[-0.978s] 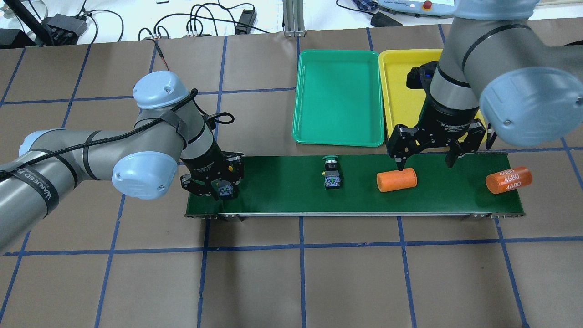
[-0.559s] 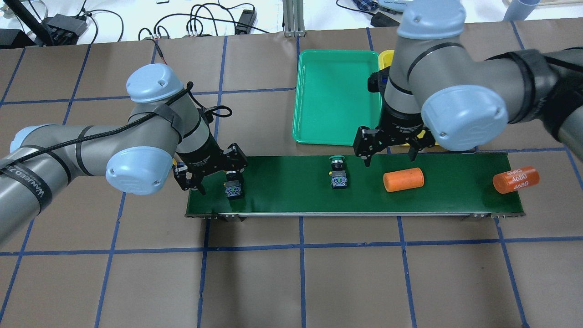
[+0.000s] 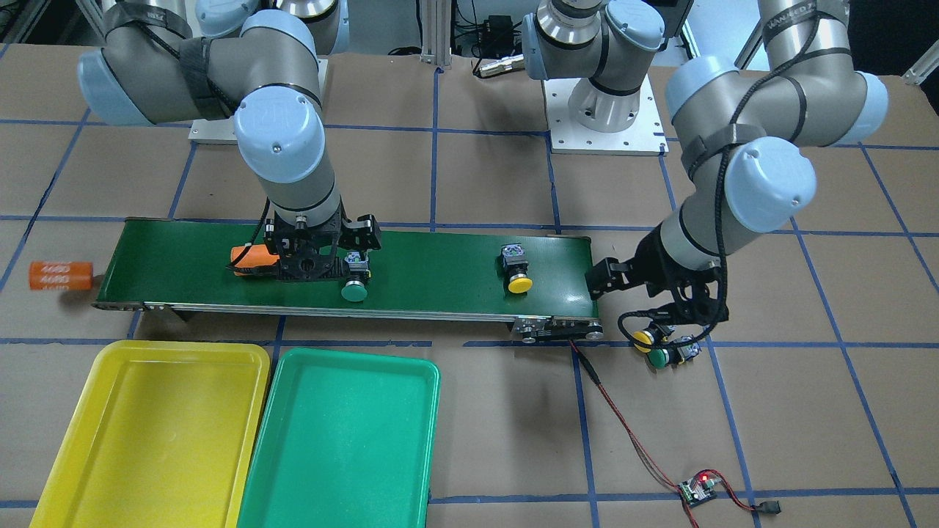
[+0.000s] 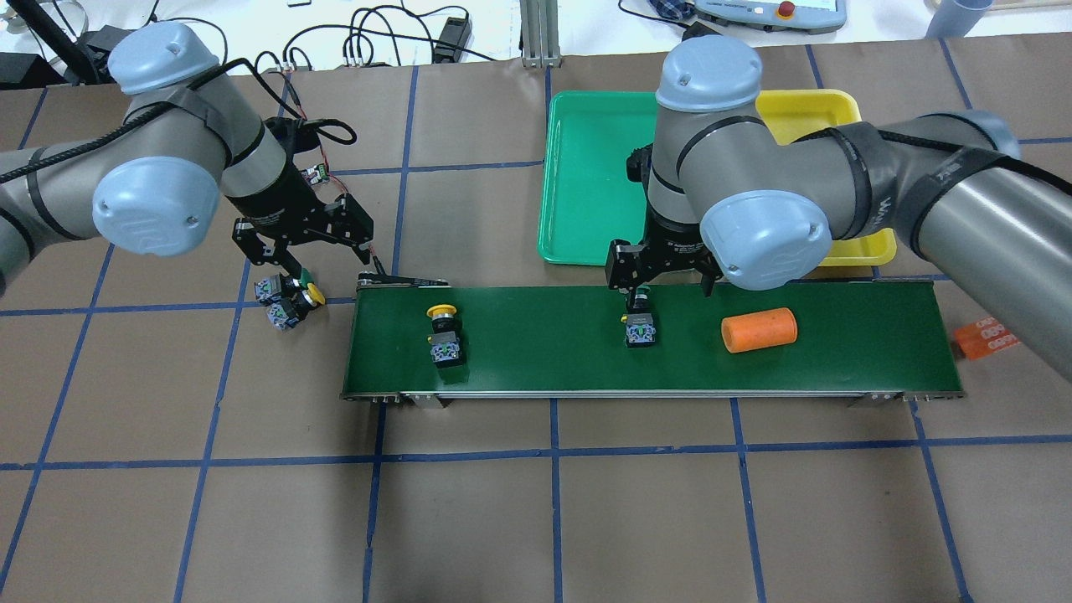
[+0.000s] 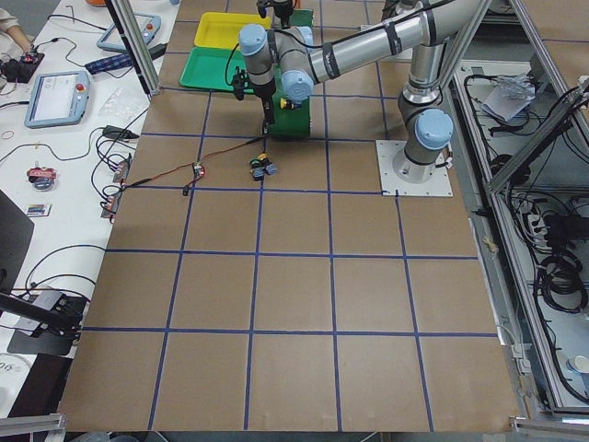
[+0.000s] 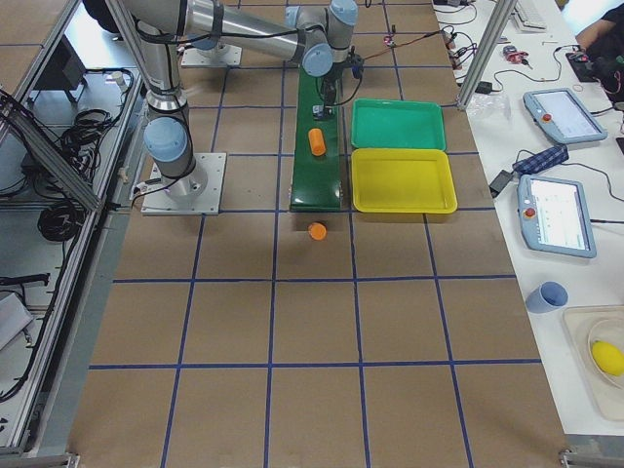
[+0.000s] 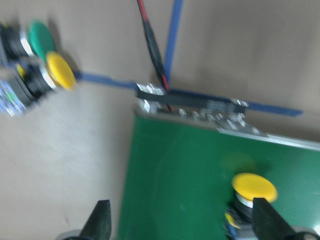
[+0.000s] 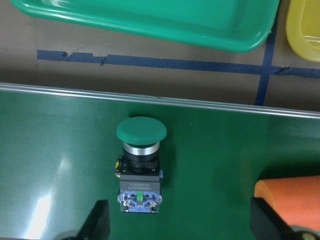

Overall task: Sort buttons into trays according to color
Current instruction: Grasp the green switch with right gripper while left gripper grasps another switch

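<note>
While both grippers hang with jaws spread wide and nothing held, all four buttons lie outside the trays. Each button is a blocky black-grey body with a round mushroom cap, lying on its side. One green button (image 8: 140,165) lies on the belt (image 4: 544,360) just ahead of the right gripper (image 8: 181,225), its cap pointing toward the green tray (image 4: 586,167). An orange cylinder (image 4: 759,329) lies near it on the belt. One yellow button (image 4: 442,335) lies near the belt's other end. The second green button (image 7: 40,40) and second yellow button (image 7: 59,72) lie close together on the table (image 4: 502,519) just past that end, below the left gripper (image 7: 182,227). Whether a finger touches them I cannot tell. The green tray and the yellow tray (image 4: 804,109) sit side by side along the belt's far edge.

Brown paper covers the table, marked into squares with blue tape. A second orange cylinder (image 3: 61,275), printed in white, lies on the paper off the belt's end. A red-and-black wire (image 3: 613,407) runs from the belt to a small circuit board (image 3: 697,490) showing a red light. Beyond the table a white bench carries black cables (image 4: 377,42), touch-screen pendants (image 6: 556,214) and a blue cup (image 6: 546,295).
</note>
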`<state>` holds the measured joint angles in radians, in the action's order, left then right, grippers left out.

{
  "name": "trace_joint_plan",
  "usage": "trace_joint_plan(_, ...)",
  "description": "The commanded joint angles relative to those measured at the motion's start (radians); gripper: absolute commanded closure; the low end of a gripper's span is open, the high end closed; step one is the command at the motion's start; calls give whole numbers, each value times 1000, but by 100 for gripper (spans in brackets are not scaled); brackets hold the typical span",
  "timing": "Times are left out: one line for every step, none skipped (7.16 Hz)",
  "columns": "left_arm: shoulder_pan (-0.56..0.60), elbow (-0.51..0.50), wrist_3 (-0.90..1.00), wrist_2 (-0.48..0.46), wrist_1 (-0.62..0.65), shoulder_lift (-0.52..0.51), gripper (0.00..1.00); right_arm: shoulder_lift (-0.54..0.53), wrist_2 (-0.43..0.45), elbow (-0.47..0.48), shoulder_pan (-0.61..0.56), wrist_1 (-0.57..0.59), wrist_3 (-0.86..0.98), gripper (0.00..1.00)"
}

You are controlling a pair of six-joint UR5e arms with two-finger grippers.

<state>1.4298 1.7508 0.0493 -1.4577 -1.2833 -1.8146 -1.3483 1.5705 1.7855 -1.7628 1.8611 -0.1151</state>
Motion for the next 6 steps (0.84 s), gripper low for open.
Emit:
trace_joint_plan(-69,-69,66,-10,22,-107,0,64,0,0,-1,21,2,0)
trace_joint_plan(-124,-77,105,-65,35,-145,0,102,0,0,-1,51,0,0)
trace_joint_plan(-150,-59,182,-67,94,-181,0,110,0,-1,-1,55,0,0)
trace_joint_plan(-154,-47,178,-69,129,-205,0,116,3,2,-1,53,0,25)
trace_joint_plan(-152,-45,173,-69,153,-227,0,116,5,0,0,50,0,82)
trace_joint_plan(-152,-45,176,-69,165,-238,0,113,9,0,0,38,-1,100)
